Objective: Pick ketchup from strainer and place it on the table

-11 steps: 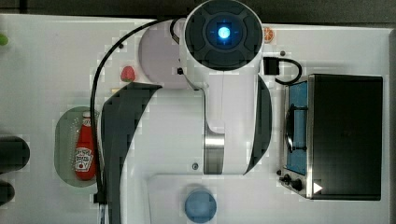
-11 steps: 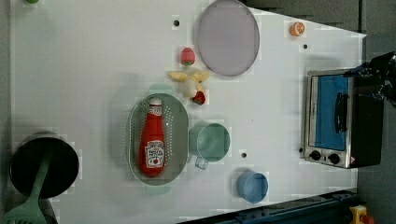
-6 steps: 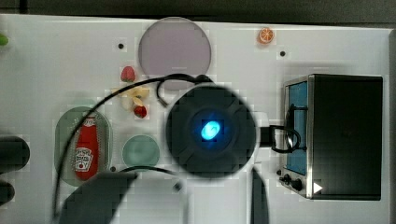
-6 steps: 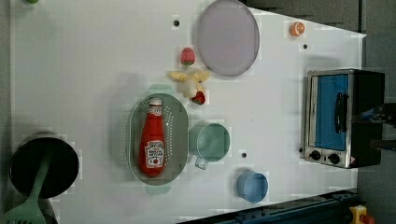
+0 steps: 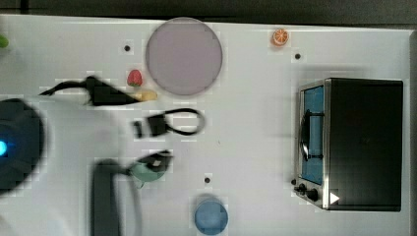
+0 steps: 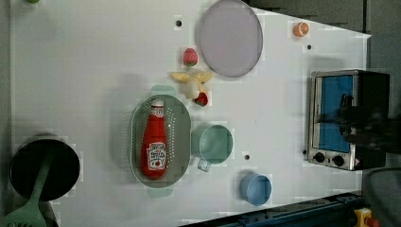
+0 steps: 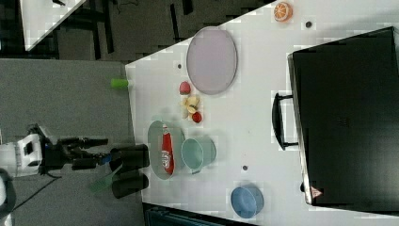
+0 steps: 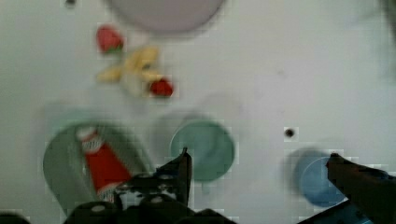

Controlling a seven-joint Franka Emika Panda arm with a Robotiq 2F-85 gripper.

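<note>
White tabletop [image 6: 94, 61] spread wide, and the ketchup [image 6: 154, 142] lies flat inside the strainer [image 6: 180, 142], cap toward the strawberry and plate end, label up, so its long red body is exposed for a grab from above. The gripper [image 8: 257, 161] hangs well above the table with fingers spread wide and nothing between them, nearer the green cup [image 8: 203, 149] than the bottle, so I'd judge the pick not yet begun

Ketchup [image 6: 154, 142]: glossy red plastic, paper-like label. Strainer [image 6: 179, 124]: perforated matt plastic. Table [image 6: 90, 66]: smooth white.
</note>
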